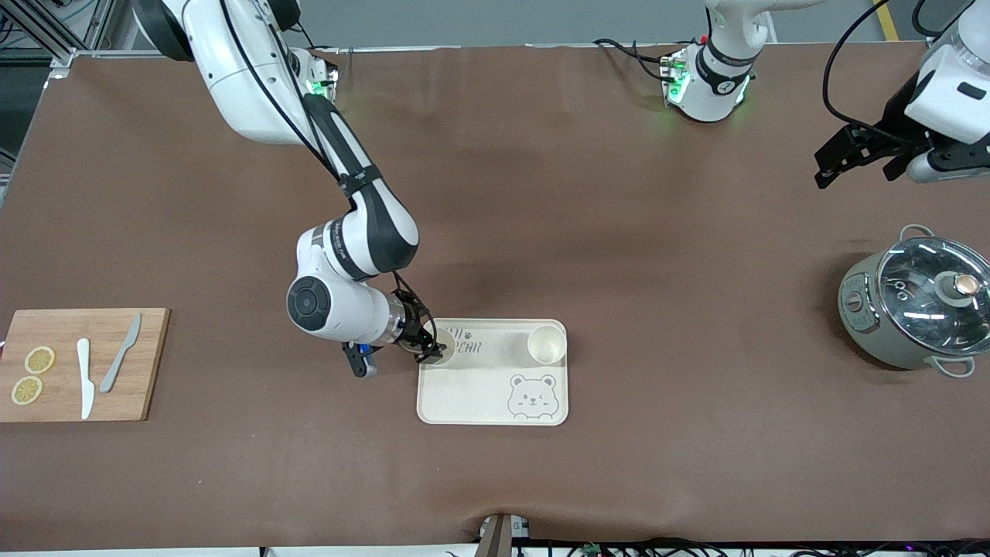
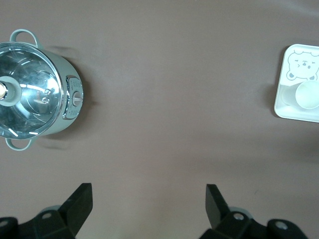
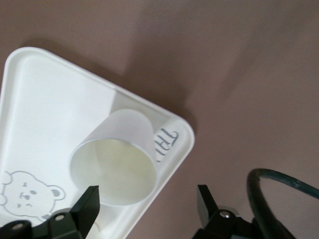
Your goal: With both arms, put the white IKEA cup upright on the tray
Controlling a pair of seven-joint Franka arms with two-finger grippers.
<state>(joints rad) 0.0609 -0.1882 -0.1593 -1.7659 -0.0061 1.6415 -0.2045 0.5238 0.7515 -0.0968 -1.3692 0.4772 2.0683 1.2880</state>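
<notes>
The cream-white tray (image 1: 495, 394) with a grey bear drawing lies mid-table. One white cup (image 1: 546, 344) stands upright in its corner toward the left arm's end; it also shows in the left wrist view (image 2: 308, 94). A second white cup (image 3: 113, 162) stands upright on the tray (image 3: 45, 99) by the lettering, at the corner toward the right arm's end (image 1: 445, 348). My right gripper (image 1: 428, 346) is open just above this cup (image 3: 148, 191), one finger over its rim, the other off the tray's edge. My left gripper (image 1: 855, 174) is open and empty (image 2: 148, 188), waiting high above bare table.
A grey pot with a glass lid (image 1: 916, 302) stands at the left arm's end, also in the left wrist view (image 2: 35, 89). A wooden cutting board (image 1: 151, 363) with lemon slices, a white knife and a grey knife lies at the right arm's end.
</notes>
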